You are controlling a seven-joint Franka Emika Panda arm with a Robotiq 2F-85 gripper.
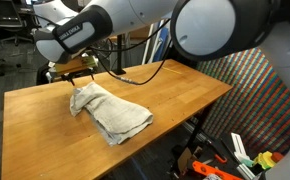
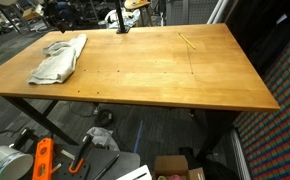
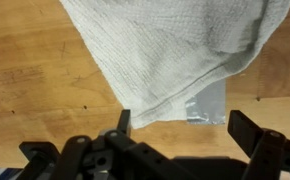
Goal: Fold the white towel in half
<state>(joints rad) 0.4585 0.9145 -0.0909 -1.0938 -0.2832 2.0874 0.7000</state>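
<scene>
The white towel [image 1: 110, 110] lies folded and rumpled on the wooden table [image 1: 175, 90], towards one end [image 2: 58, 58]. My gripper [image 1: 78, 72] hovers just above the towel's end nearest the table's far edge. In the wrist view the towel [image 3: 175, 45] fills the upper part of the picture, and its lower hem reaches my gripper [image 3: 185, 125]. The two dark fingers [image 3: 123, 122] stand wide apart and open. The towel's corner and the end of a grey patch reach in between them, and nothing is held.
A grey tape patch [image 3: 210, 105] sticks out from under the towel's hem. A thin yellow stick [image 2: 187, 41] lies on the table [image 2: 165, 75]. An orange tool [image 2: 42, 160] lies on a dark grey side table, with a cardboard box [image 2: 175, 168] beside it. A colourful woven panel [image 1: 255, 90] stands beside the table.
</scene>
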